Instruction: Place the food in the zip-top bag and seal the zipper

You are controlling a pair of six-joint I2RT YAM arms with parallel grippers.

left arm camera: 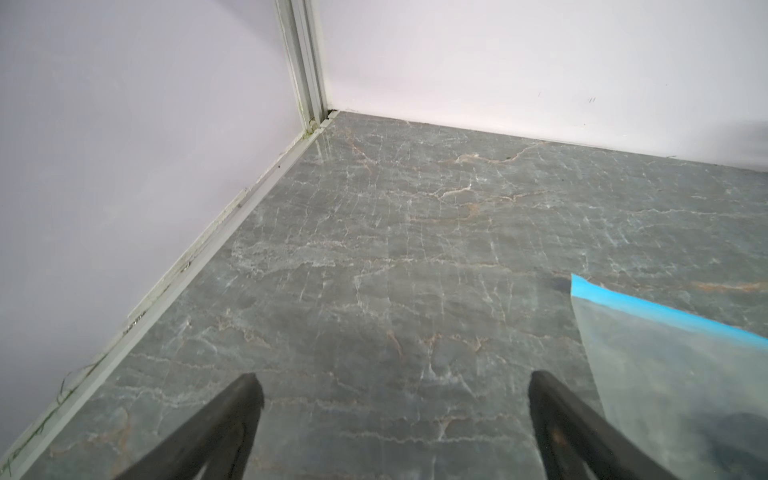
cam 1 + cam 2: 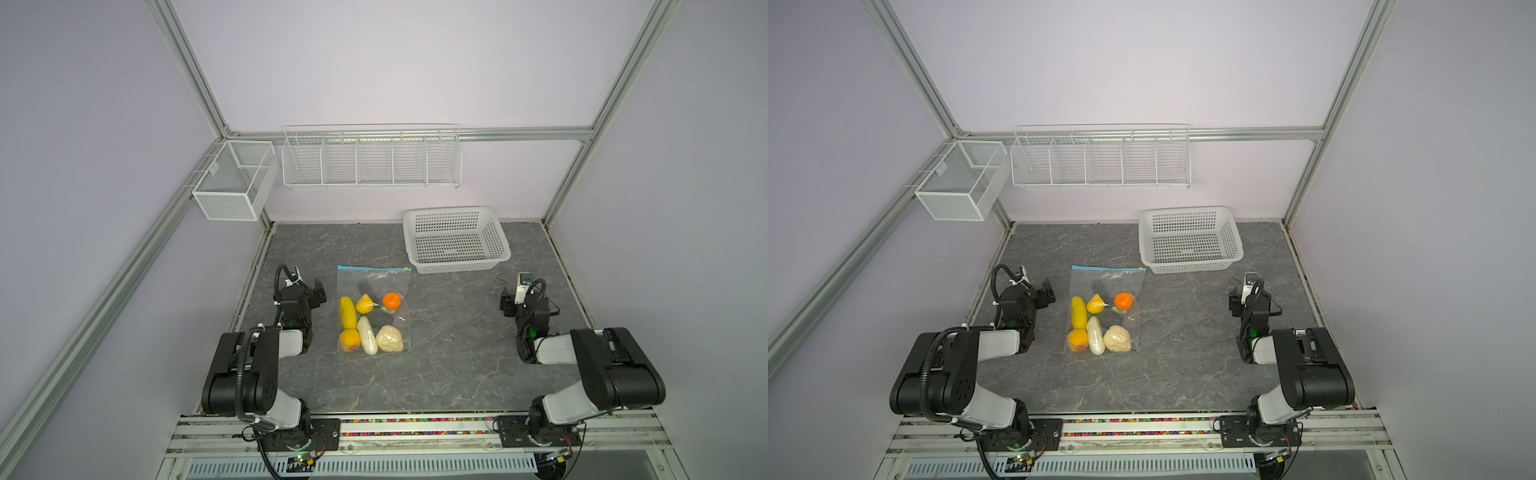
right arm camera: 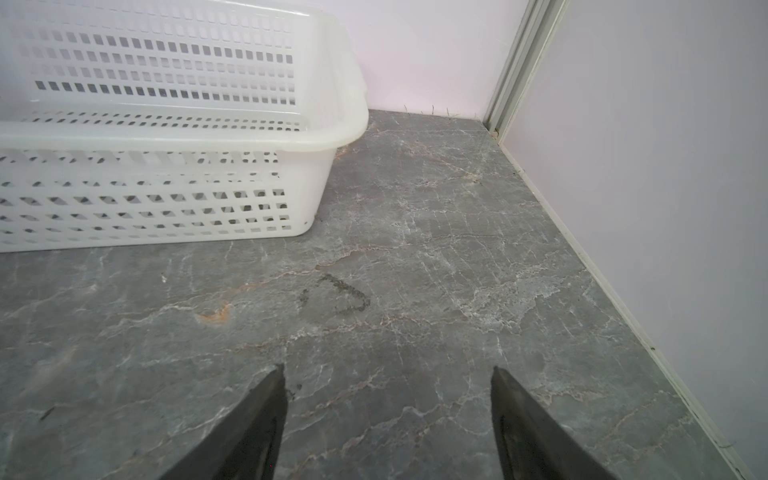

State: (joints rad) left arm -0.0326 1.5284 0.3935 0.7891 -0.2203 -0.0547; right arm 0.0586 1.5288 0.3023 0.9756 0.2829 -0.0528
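Note:
The clear zip-top bag (image 2: pixel 399 328) (image 2: pixel 1133 324) lies flat mid-table in both top views. The food is inside it: an orange (image 2: pixel 392 301), a lemon (image 2: pixel 365 304), a yellow oblong piece (image 2: pixel 348 312), a white oblong piece (image 2: pixel 368 336), a beige lumpy ball (image 2: pixel 390 340) and a peach (image 2: pixel 350 340). Its blue zipper (image 2: pixel 374 269) (image 1: pixel 648 311) runs along the far edge, and the yellow slider (image 2: pixel 406 268) sits at its right end. My left gripper (image 2: pixel 319 292) (image 1: pixel 390 382) stands open just left of the bag, empty. Far to the right, my right gripper (image 2: pixel 515 297) (image 3: pixel 388 374) is open over bare table.
A white perforated basket (image 2: pixel 457 266) (image 3: pixel 166 137) stands at the back right, ahead of the right gripper. White wire racks (image 2: pixel 370 162) and a mesh box (image 2: pixel 232 183) hang on the walls. Walls and metal frame posts close the table on three sides.

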